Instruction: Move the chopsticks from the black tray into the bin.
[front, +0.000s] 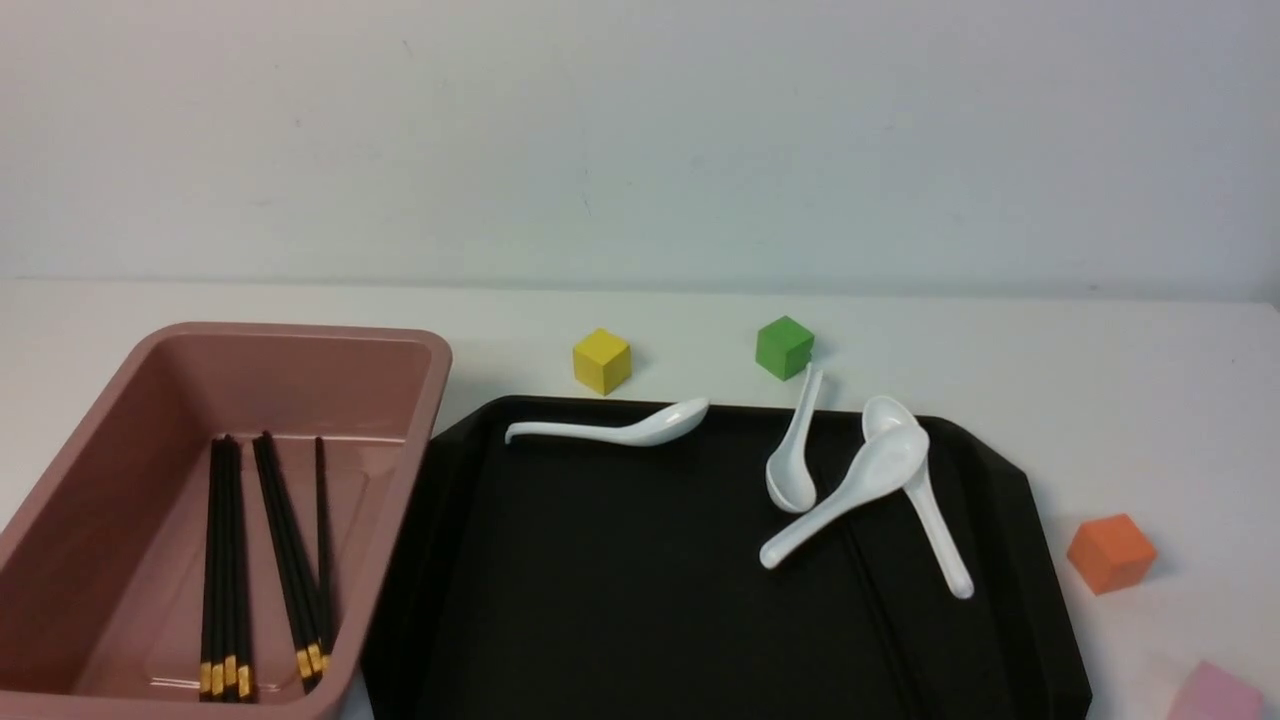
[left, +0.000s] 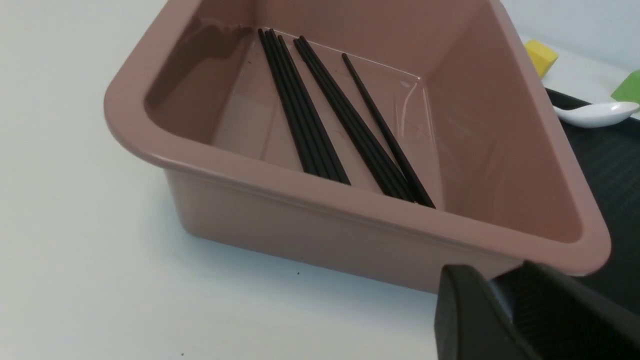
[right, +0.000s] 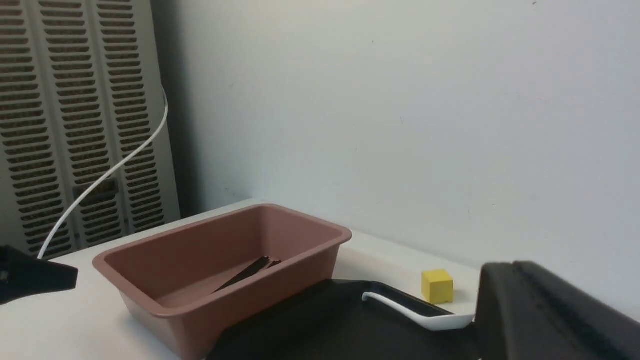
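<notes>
Left pincer (left: 492, 292) low beside bin (front: 440, 350) near corner; only tips show, opening cannot tell, nothing seen in it. Right pincer (right: 277, 280) nearly shut, empty. Chopsticks (front: 225, 560) flat on bin floor, lengthwise, gold bands nearest robot: likely dropped along long axis to fit. Bin just beside black tray (front: 600, 600), keeps carry short. Faint dark lines under spoons (front: 850, 490) perhaps more chopsticks, cannot tell. Spoons left on tray, not wanted. Yellow cube (front: 601, 361), green cube (front: 784, 347) on surface beyond.

bin (front: 150, 400): smooth pink plastic, glossy floor | black tray (front: 600, 600): matt | soup spoons (front: 840, 490): glossy white | chopsticks (front: 225, 560): smooth black | worktop (front: 1100, 400): matt white
</notes>
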